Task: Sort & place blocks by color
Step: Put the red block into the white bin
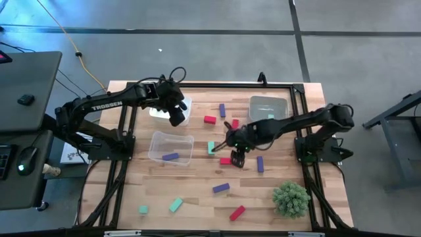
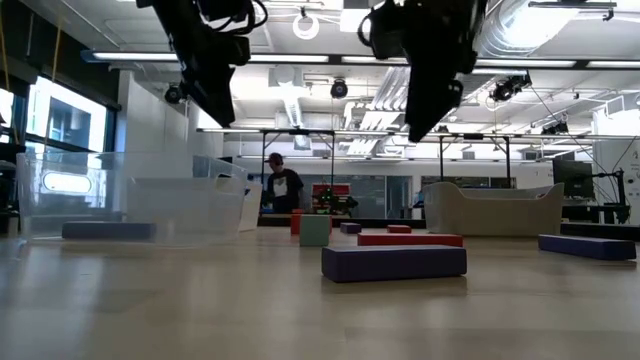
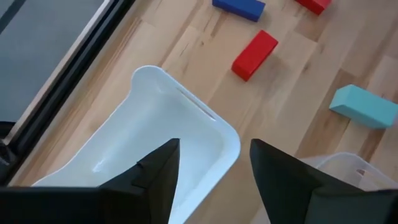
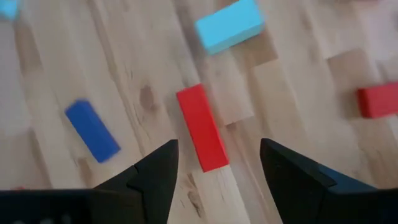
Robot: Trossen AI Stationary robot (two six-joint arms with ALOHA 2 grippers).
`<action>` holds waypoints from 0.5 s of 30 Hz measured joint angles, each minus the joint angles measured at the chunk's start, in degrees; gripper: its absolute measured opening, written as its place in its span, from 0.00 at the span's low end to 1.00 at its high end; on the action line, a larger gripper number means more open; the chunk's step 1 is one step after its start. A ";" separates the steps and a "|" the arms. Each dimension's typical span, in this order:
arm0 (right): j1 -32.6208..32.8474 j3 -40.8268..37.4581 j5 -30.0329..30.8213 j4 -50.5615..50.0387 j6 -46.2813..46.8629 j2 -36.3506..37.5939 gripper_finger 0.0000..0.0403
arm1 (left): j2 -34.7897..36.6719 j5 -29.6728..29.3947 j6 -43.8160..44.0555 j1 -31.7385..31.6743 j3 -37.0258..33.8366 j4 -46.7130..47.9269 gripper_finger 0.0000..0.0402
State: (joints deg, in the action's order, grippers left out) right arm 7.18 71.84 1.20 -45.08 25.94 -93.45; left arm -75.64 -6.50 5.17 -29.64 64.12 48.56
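The right gripper [image 1: 235, 158] is held above a red bar [image 4: 202, 127] near the table's middle, fingers spread wide and empty, the bar lying between them but slightly skewed to their line. The left gripper [image 1: 177, 117] hangs over a white tray [image 3: 186, 134] at the far left of the work area, fingers parted, nothing seen between them. The tray looks empty as far as can be seen.

Blocks are scattered: a purple bar [image 1: 171, 157] lies in the clear bin [image 1: 156, 139]; other red, purple and teal pieces remain loose on the table [image 1: 197, 197], a teal block [image 4: 228, 25] just beyond the red bar.

Risks judged from here: a descent on the skewed bar could clip one end and spin it away. A neighbouring red block [image 4: 377, 99] might be nudged. Dropping red into the bin holding purple would mix colours.
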 joint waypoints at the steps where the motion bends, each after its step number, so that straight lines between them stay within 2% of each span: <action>1: 0.48 -0.01 -0.01 0.25 -1.05 -0.88 0.54 | 0.00 0.34 0.03 0.08 0.01 0.00 0.47; 8: 3.06 -0.03 -0.03 0.87 -6.49 -7.00 0.54 | 0.00 1.44 0.46 0.91 0.00 0.00 0.46; 15: 3.85 -0.03 -0.09 1.07 -7.09 -11.29 0.54 | 0.00 1.53 0.63 0.93 0.00 -0.01 0.46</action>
State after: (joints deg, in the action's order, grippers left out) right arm 11.03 71.81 1.11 -44.01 18.85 -104.74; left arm -75.64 -4.97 5.80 -28.71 64.12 48.55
